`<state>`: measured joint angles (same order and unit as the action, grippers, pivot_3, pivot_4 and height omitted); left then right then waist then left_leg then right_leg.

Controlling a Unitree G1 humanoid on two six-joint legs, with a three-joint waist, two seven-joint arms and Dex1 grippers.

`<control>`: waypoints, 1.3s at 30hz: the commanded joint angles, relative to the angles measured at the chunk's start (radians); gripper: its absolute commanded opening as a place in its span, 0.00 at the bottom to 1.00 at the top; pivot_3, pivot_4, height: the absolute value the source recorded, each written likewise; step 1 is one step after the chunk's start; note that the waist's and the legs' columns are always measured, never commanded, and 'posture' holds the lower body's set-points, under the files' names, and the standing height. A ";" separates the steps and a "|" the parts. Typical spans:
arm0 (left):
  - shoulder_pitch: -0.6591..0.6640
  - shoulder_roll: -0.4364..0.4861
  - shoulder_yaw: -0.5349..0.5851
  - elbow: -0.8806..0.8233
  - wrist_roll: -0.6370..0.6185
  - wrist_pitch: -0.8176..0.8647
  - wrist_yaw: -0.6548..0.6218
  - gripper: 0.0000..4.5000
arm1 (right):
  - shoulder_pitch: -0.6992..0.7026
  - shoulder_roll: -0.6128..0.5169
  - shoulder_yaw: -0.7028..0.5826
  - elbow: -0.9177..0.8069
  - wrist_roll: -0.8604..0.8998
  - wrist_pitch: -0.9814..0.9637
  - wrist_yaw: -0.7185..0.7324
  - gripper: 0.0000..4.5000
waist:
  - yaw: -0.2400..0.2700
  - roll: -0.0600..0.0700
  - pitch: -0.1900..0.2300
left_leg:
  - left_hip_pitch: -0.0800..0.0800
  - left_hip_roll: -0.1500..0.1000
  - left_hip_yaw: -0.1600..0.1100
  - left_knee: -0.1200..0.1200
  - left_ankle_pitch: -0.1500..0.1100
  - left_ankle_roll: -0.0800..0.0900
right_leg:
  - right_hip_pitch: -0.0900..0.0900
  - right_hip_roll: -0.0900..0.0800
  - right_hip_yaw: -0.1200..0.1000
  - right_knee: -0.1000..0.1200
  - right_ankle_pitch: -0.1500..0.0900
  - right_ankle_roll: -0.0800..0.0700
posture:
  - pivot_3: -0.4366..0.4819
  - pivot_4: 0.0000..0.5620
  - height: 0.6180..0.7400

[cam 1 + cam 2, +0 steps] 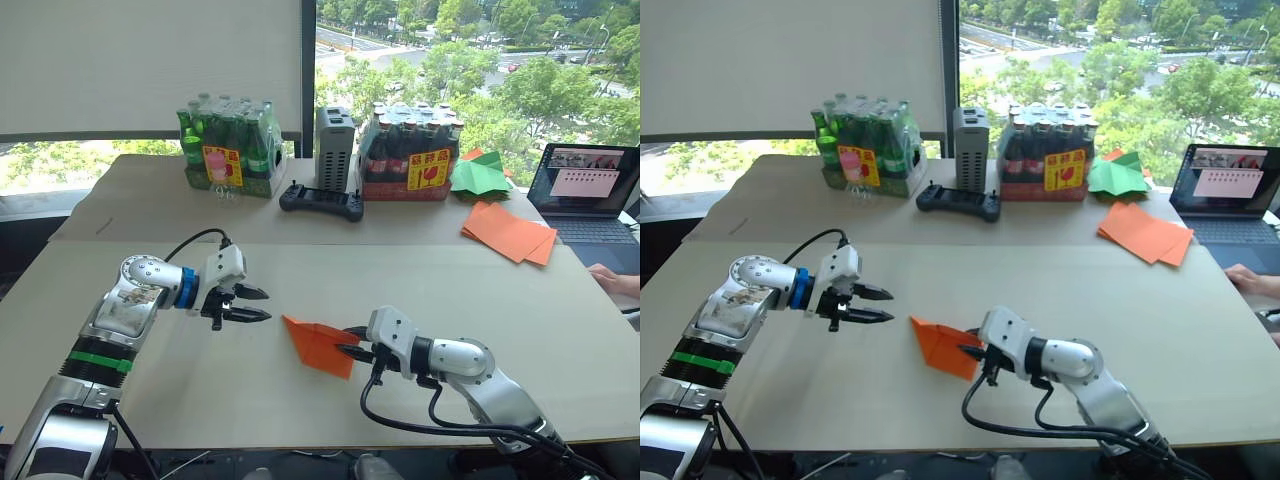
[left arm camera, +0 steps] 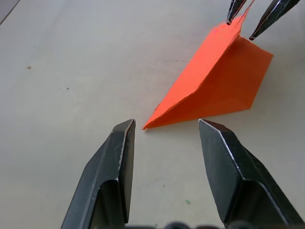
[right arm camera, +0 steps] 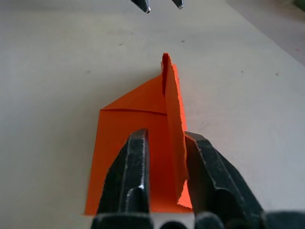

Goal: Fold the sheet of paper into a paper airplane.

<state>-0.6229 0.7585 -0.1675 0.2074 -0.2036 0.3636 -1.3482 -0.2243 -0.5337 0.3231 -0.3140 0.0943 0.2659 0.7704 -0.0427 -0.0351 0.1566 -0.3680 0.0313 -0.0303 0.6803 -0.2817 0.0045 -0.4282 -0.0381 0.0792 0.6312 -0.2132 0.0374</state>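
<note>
Black right gripper fingers are closing on the raised flap of the folded orange paper wedge, light and easily creased; beside it, the left gripper is held apart, empty.

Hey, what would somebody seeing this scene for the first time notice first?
Probably the bright orange paper airplane at the middle of the near table, with the right gripper closing on its upright fold. The left gripper hangs open just off its pointed tip. Behind, two shrink-wrapped bottle packs stand by the window.
</note>
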 commanded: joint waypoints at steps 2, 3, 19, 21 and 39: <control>-0.002 0.000 0.030 -0.038 -0.047 0.017 -0.018 0.50 | -0.015 -0.015 0.018 0.005 -0.030 -0.092 0.043 0.01 | 0.001 0.000 0.000 | 0.000 0.000 0.000 0.000 0.000 0.000 | 0.000 0.000 0.000 0.000 0.000 0.000 | 0.48 0.27 0.94; -0.004 -0.003 0.029 -0.035 -0.052 0.021 -0.018 0.50 | -0.018 -0.022 0.026 0.014 -0.045 -0.111 0.051 0.01 | 0.001 0.000 0.000 | 0.000 0.000 0.000 0.000 0.000 0.000 | 0.000 0.000 0.000 0.000 0.000 0.000 | 0.48 0.27 0.94; 0.004 -0.066 -0.022 -0.077 -0.072 0.040 -0.056 0.50 | -0.044 -0.082 0.081 0.091 -0.213 -0.427 0.112 0.01 | 0.001 0.000 0.000 | 0.000 0.000 0.000 0.000 0.000 0.000 | 0.000 0.000 0.000 0.000 0.000 0.000 | 0.48 0.27 0.94; 0.003 -0.075 -0.029 -0.073 -0.073 0.040 -0.056 0.50 | -0.046 -0.077 0.082 0.095 -0.220 -0.431 0.110 0.01 | 0.001 0.000 0.000 | 0.000 0.000 0.000 0.000 0.000 0.000 | 0.000 0.000 0.000 0.000 0.000 0.000 | 0.48 0.27 0.94; 0.019 -0.170 -0.131 0.062 0.037 -0.151 -0.041 0.00 | -0.023 -0.049 0.007 -0.075 -0.150 -0.246 0.100 0.65 | 0.003 0.000 0.000 | 0.000 -0.001 0.000 0.001 0.000 0.000 | 0.000 0.000 0.000 0.001 0.000 -0.001 | 0.48 0.27 0.94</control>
<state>-0.5993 0.5912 -0.2968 0.2585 -0.1843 0.2562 -1.3936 -0.2517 -0.5871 0.3682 -0.3339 -0.0917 -0.0108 0.8800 -0.0398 -0.0352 0.1565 -0.3678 0.0308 -0.0303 0.6812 -0.2816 0.0044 -0.4278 -0.0383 0.0793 0.6319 -0.2128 0.0367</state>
